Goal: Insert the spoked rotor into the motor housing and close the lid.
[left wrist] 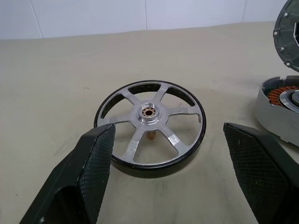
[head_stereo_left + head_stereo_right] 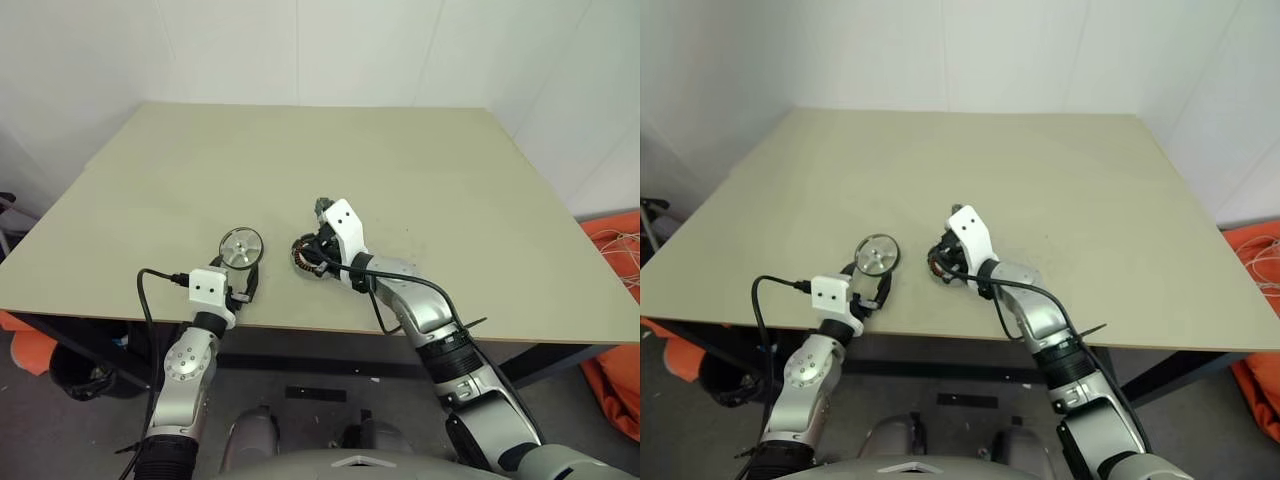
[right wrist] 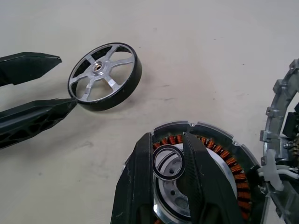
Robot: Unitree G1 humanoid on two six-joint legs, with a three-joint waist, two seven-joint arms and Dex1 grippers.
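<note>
Near the lower middle of the head view, the right gripper (image 3: 172, 163) pinches a small ring (image 3: 168, 161) over the housing (image 3: 212, 154). Left gripper (image 1: 166, 154) sits wide open around the rotor (image 1: 150, 122), gripping nothing. Lid (image 3: 280, 140) stands beside the housing. If that ring slips crooked, I'd bet the rotor jams.

Overall light: soft, even and bright, washing over the pale beige rectangular wooden table (image 2: 420, 200) and the white walls.
Shadows: faint ones are lying close under the black-rimmed silver spoked rotor (image 1: 150, 125).
Glare: the rotor's polished spokes are catching mild highlights.
Focus: the wrist views are staying sharp at mid-range; the black textured left fingers (image 1: 96, 161) are softening near the lens.
Distortion: table edges are bowing slightly in the head views.
</note>
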